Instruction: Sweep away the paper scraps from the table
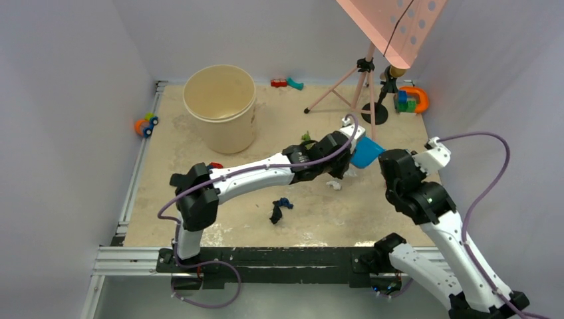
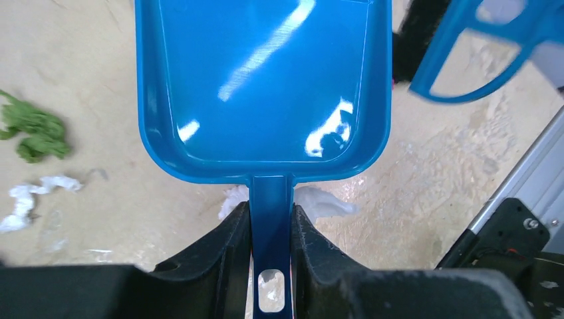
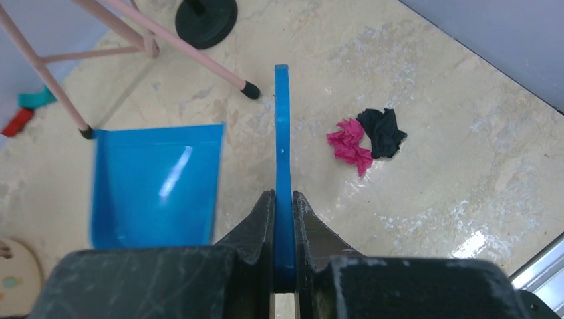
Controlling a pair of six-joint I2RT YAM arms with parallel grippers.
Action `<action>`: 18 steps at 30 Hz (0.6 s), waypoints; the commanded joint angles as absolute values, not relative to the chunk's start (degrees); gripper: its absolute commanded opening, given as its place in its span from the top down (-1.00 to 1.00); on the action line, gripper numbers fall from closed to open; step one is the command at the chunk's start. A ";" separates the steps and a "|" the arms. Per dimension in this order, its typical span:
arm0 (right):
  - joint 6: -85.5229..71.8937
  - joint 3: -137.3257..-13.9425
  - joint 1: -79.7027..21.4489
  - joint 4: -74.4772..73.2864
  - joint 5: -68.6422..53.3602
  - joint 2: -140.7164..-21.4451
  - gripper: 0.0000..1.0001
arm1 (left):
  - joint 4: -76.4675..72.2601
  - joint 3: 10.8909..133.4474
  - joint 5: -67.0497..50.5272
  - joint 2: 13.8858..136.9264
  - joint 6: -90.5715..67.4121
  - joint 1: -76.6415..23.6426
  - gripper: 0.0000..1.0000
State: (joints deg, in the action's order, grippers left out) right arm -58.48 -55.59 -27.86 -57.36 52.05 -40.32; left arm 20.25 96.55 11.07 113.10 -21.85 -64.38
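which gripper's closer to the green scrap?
Left. The green scrap lies close beside the left gripper and its dustpan; the right gripper, holding the brush, is across the dustpan from it.

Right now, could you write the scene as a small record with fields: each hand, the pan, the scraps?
left hand: shut on the dustpan, by its handle
right hand: shut on the brush, by its handle
dustpan inside: no scraps seen
scraps on the table: green scrap, white scrap, pink scrap beside black scrap, dark scrap
also there: bucket

tripod legs (image 1: 332,90) beyond dustpan (image 1: 366,155), bucket (image 1: 223,129) left on table (image 1: 319,226)
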 commanded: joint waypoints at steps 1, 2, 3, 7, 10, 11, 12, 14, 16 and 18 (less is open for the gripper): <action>-59.20 -58.12 -27.75 -57.62 50.22 -47.47 1.00 | 22.82 93.84 10.12 108.50 -21.88 -62.43 0.64; -59.30 -58.78 -27.66 -57.93 50.52 -48.52 1.00 | 23.03 93.01 10.19 108.12 -21.93 -62.41 0.68; -58.69 -59.39 -27.65 -57.77 50.73 -49.67 1.00 | 23.52 92.14 10.69 107.65 -22.19 -62.40 0.70; -52.55 -60.39 -25.96 -55.27 52.66 -56.26 1.00 | 24.57 86.78 13.31 104.85 -23.82 -61.83 0.68; -54.63 -61.81 -21.19 -59.24 54.90 -63.66 1.00 | 23.89 81.50 14.86 102.29 -24.68 -61.53 0.68; -55.04 -62.12 -19.85 -60.17 55.35 -65.35 1.00 | 23.71 79.85 15.46 101.36 -25.07 -61.48 0.67; -54.82 -62.28 -18.52 -60.31 55.44 -66.35 1.00 | 23.58 78.28 16.08 100.55 -25.51 -61.38 0.67; -52.72 -62.48 -16.36 -58.73 55.31 -67.08 1.00 | 23.16 74.89 16.55 98.80 -26.45 -61.20 0.67; -47.49 -62.36 -15.31 -55.62 57.57 -67.70 1.00 | 22.30 72.57 16.10 96.99 -26.70 -61.09 0.66; -45.32 -63.03 -15.24 -57.27 61.73 -70.93 1.00 | 21.19 70.56 15.32 95.39 -26.83 -61.08 0.65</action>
